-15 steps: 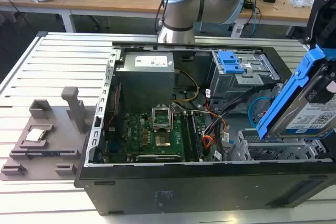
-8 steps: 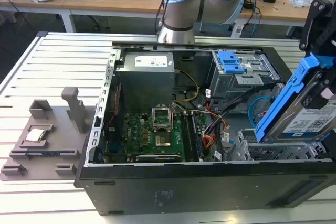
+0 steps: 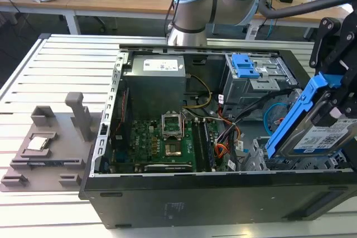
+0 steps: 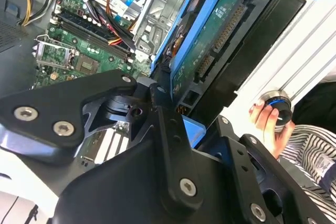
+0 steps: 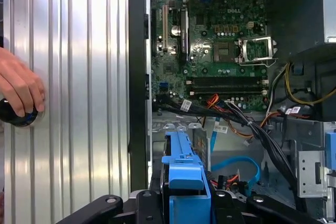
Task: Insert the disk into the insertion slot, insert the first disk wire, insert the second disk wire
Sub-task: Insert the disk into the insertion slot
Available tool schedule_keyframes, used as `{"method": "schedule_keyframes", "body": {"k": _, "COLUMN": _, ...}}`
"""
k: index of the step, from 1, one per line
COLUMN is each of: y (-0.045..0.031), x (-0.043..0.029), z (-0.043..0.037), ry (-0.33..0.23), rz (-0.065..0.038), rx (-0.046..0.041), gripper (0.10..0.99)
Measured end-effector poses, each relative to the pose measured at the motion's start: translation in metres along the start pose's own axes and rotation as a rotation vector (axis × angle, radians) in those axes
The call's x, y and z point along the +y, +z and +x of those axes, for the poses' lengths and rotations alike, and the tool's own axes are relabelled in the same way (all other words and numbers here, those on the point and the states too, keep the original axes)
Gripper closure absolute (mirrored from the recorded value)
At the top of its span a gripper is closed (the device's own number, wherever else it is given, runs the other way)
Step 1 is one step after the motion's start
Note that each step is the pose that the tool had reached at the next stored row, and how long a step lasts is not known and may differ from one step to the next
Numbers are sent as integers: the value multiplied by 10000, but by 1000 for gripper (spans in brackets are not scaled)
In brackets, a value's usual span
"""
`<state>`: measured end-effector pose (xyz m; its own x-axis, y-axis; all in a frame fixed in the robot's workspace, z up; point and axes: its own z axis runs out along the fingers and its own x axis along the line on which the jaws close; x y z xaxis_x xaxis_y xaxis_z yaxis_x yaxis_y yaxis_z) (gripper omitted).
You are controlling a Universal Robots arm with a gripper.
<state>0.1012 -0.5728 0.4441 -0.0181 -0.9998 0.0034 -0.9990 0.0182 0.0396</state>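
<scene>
At three o'clock in the exterior view, the flat grey hard drive in a bright blue plastic frame (image 3: pixel 321 129) runs off the edge and hides most of the silver perforated metal drive cage (image 3: pixel 254 159) at its eight o'clock. In the first wrist view a person's hand (image 5: pixel 18 88), cut by the edge, half covers a dark round knob (image 5: pixel 22 118).

Illegible print on the disk (image 3: pixel 325 135) label

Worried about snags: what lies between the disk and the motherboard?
Between disk and motherboard, black and orange cables cross, in the first wrist view.
</scene>
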Motion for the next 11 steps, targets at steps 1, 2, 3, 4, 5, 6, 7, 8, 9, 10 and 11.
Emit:
{"method": "schedule_keyframes", "body": {"k": 1, "y": 15, "x": -1, "z": -1, "ry": 0, "rz": 0, "rx": -1, "gripper": 718}}
{"method": "schedule_keyframes", "body": {"k": 2, "y": 29, "x": -1, "z": -17, "ry": -1, "rz": 0, "rx": -3, "gripper": 718}}
{"method": "schedule_keyframes", "body": {"k": 3, "y": 32, "x": -2, "z": -38, "ry": -2, "rz": 0, "rx": -2, "gripper": 718}}
{"method": "schedule_keyframes", "body": {"k": 4, "y": 33, "x": -1, "z": -65, "ry": -2, "rz": 0, "rx": -1, "gripper": 718}}
{"method": "schedule_keyframes", "body": {"k": 5, "y": 34, "x": 1, "z": -123, "ry": -1, "rz": 0, "rx": -2, "gripper": 718}}
{"method": "schedule_keyframes", "body": {"k": 6, "y": 36, "x": 2, "z": -196, "ry": -2, "rz": -1, "rx": 0, "gripper": 718}}
{"method": "schedule_keyframes", "body": {"k": 7, "y": 44, "x": 1, "z": -223, "ry": -2, "rz": 0, "rx": -1, "gripper": 718}}
{"method": "schedule_keyframes", "body": {"k": 8, "y": 57, "x": -7, "z": -227, "ry": -1, "rz": 0, "rx": -2, "gripper": 718}}
{"method": "schedule_keyframes", "body": {"k": 9, "y": 77, "x": -18, "z": -228, "ry": -2, "rz": 0, "rx": 0, "gripper": 718}}
{"method": "schedule_keyframes", "body": {"k": 10, "y": 92, "x": -21, "z": -228, "ry": -1, "rz": 0, "rx": -1, "gripper": 718}}
{"method": "schedule_keyframes", "body": {"k": 11, "y": 109, "x": -25, "z": -228, "ry": -1, "rz": -1, "rx": 0, "gripper": 718}}
